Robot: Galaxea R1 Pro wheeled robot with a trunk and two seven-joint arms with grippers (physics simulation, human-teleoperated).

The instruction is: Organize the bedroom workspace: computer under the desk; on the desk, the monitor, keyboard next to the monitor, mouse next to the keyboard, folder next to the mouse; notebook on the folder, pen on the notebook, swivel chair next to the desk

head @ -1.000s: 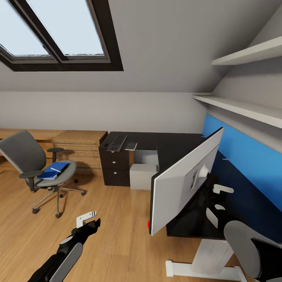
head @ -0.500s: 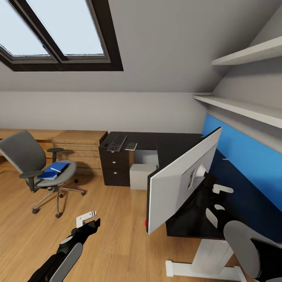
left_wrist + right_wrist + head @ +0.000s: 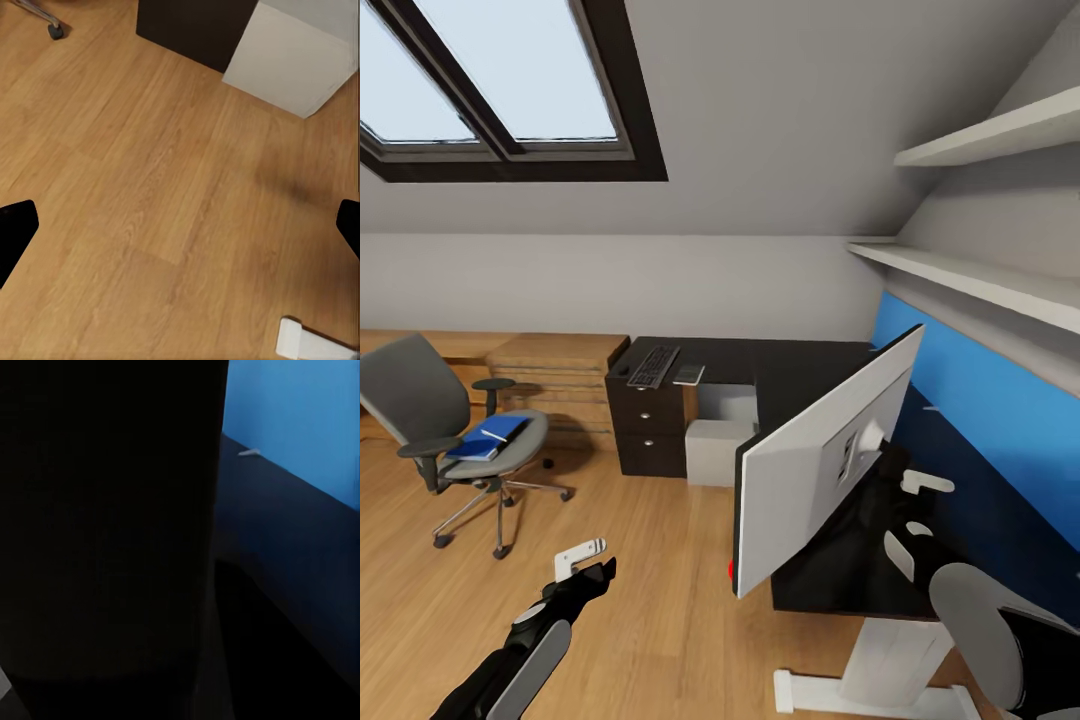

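Right claw sits behind the monitor, apparently up against its stand; whether it's clamped or open, I cannot tell. The monitor stands tilted at the worktop's near edge, pale back toward us, red dot low at 7 o'clock. Left claw hangs over bare oak floor, fingers wide apart, nothing in them. Further out at 11 o'clock from the monitor, the keyboard lies on the worktop's far wing, a small flat grey item just beside it. The computer stands under the worktop. Out at 9 o'clock, well apart, the swivel chair carries the folder, something thin and white on top. By my read: early going, monitor being positioned; keyboard, mouse, stacking and chair all to come.
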